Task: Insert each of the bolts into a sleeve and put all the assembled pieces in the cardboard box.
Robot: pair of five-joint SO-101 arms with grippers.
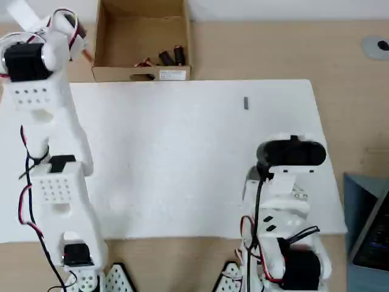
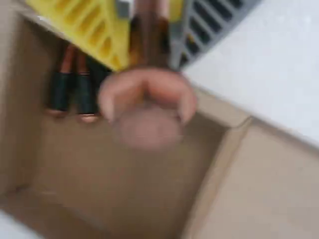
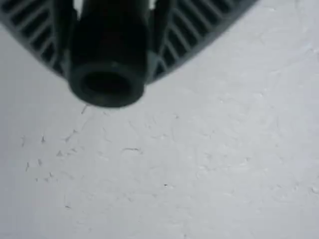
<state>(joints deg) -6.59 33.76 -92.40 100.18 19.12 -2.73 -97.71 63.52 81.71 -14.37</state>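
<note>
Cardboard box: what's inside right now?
Box holds a few assembled pieces against one wall. In the left wrist view, the left pincer and its bolt cover part of the floor.

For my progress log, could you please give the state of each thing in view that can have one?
Brown cardboard box: open, holding assembled pieces.
Dark-sleeved assembled pieces: lying in the box.
Copper-coloured bolt: held by left gripper.
Black tubular sleeve: held by right gripper, bore empty.
Left gripper: shut on the bolt.
Right gripper: shut on the sleeve.
</note>
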